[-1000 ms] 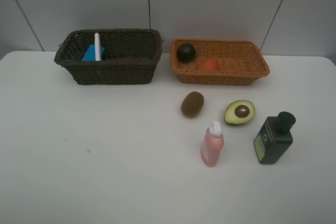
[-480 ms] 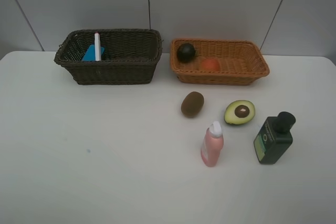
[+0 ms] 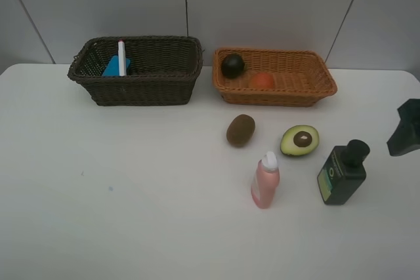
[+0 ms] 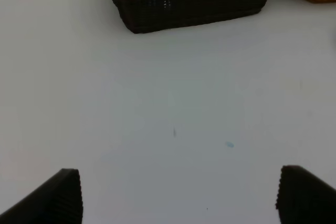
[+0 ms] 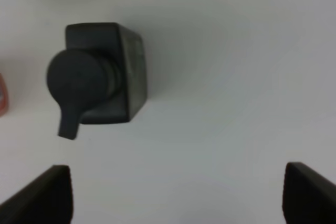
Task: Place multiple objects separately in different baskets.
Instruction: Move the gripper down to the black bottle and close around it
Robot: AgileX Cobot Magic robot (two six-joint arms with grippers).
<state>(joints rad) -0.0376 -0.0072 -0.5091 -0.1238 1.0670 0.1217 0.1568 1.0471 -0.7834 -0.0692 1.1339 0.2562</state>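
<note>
Right hand, jaws spread wide and empty, has come into the high view at its right edge, near the upright dark green pump bottle on the white tabletop; left hand is open too. Dark brown wicker basket holds the blue eraser block and white marker; orange-tan wicker basket holds the dark mangosteen and orange bun. Brown kiwi, halved avocado and pink bottle sit outside.

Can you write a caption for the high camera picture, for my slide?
Dark basket and orange basket partly filled; kiwi, halved avocado, pink bottle and dark green bottle wait on the table.
</note>
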